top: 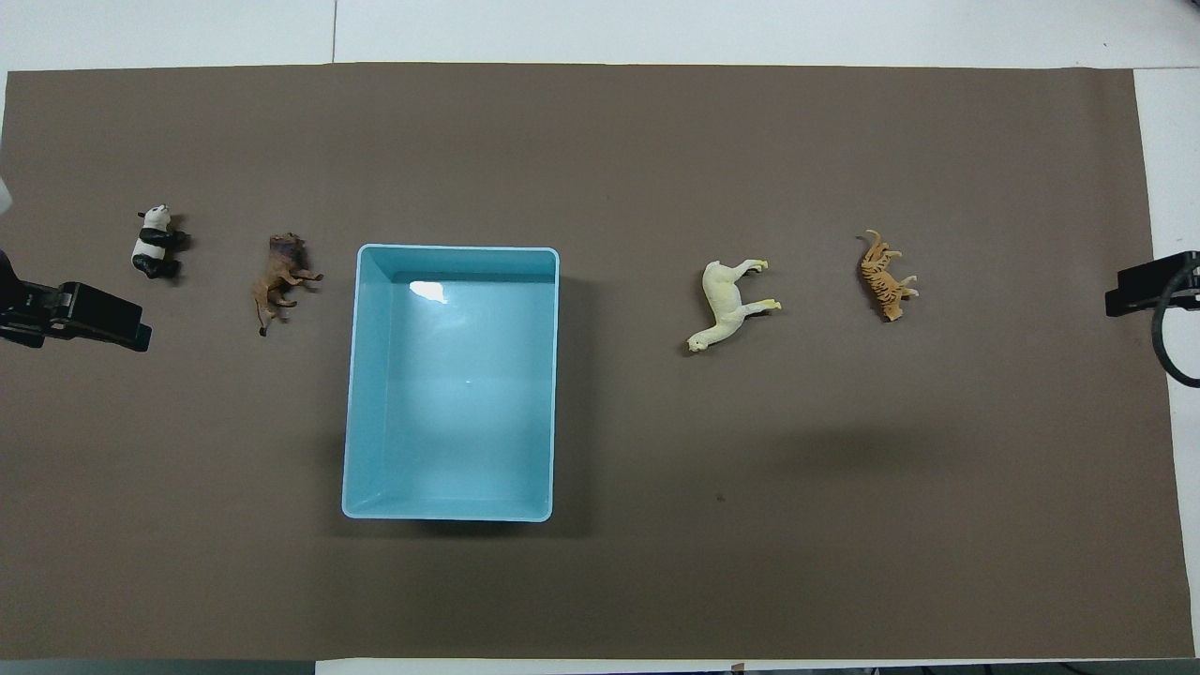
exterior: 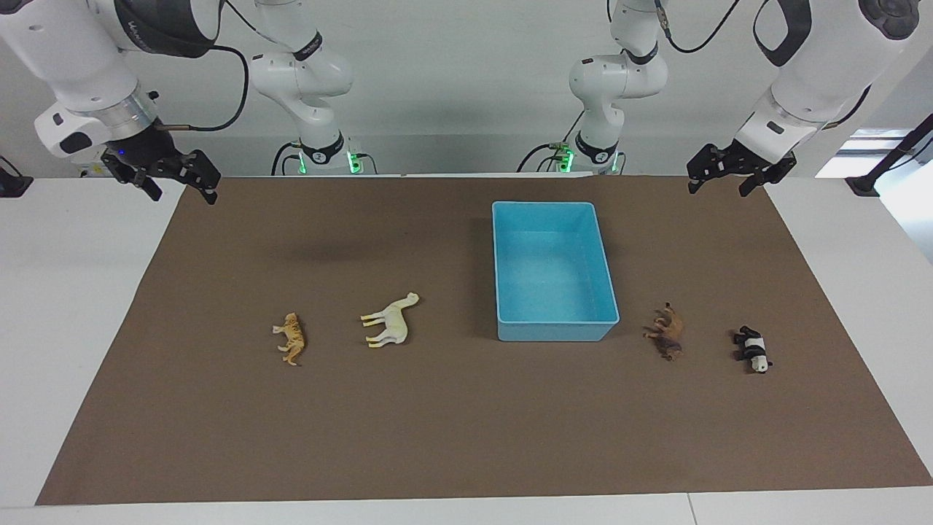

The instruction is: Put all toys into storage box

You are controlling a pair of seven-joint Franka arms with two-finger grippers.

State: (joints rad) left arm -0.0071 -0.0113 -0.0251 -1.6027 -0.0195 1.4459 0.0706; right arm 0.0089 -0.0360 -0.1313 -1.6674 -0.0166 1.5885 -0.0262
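The light blue storage box (exterior: 554,206) stands empty on the brown mat; it also shows in the overhead view (top: 457,249). Beside it toward the left arm's end lie the brown toy (exterior: 667,340) (top: 277,277) and the panda (exterior: 752,348) (top: 153,242). Toward the right arm's end lie the cream camel (exterior: 392,321) (top: 727,305) and the orange tiger (exterior: 291,337) (top: 884,277). My left gripper (exterior: 718,191) (top: 94,319) is open and empty over the mat's edge, near the panda. My right gripper (exterior: 182,197) (top: 1139,286) is open and empty over the mat's other edge.
A brown mat (exterior: 466,423) covers most of the white table (exterior: 73,292). All four toys lie on their sides in a row level with the box's end farthest from the robots.
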